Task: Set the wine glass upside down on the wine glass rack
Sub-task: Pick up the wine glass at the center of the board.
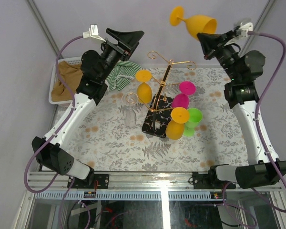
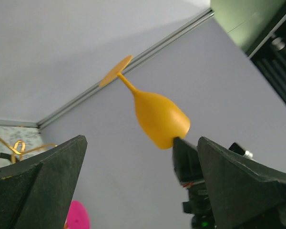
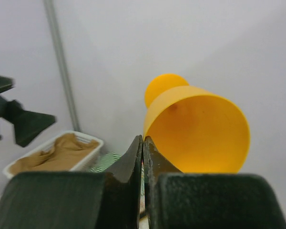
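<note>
Up and right of the wine glass rack (image 1: 164, 83), the right claw (image 1: 206, 42) pinches the rim of the wine glass (image 1: 200, 24); the left claw (image 1: 131, 38), up and left of the rack, stands spread.

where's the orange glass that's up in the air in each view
Top external: glass at upper right, in the air.
Left wrist: centre, foot pointing up-left.
Right wrist: centre right, open bowl facing the camera.
Shared landmark: the right tool pinching its rim, seen in all three.
</note>
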`<state>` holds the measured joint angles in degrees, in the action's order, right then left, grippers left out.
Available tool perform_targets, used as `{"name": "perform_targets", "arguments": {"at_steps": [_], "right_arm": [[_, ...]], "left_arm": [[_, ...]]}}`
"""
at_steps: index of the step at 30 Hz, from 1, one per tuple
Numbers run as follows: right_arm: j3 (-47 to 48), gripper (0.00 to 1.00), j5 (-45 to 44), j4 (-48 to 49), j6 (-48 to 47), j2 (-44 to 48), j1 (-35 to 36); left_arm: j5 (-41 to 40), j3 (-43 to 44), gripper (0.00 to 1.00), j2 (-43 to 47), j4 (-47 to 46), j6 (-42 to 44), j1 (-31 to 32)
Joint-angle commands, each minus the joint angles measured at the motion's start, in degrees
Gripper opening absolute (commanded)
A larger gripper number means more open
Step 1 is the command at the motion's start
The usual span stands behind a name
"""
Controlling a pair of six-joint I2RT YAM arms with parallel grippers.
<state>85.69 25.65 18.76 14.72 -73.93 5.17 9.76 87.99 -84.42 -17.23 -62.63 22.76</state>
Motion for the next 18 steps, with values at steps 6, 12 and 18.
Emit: {"name": "perform_targets", "arguments": {"at_steps": [6, 12, 18], "right_arm": [[1.90, 0.00, -2.84, 11.67, -7.14, -3.14, 13.93], [2.31, 0.00, -3.77, 12.48, -8.66, -5.35, 19.42], [4.12, 0.00, -3.82, 11.27, -10.61, -7.01, 22.63]], "left_arm": [[-2.53, -2.02, 1.00, -1.91, -12.18, -11.11, -0.18], [-2.24, -2.66, 1.00, -3.77, -13.45, -12.97, -0.17], [-3.43, -2.86, 0.99, -5.45, -14.80, -14.01, -0.18]]}}
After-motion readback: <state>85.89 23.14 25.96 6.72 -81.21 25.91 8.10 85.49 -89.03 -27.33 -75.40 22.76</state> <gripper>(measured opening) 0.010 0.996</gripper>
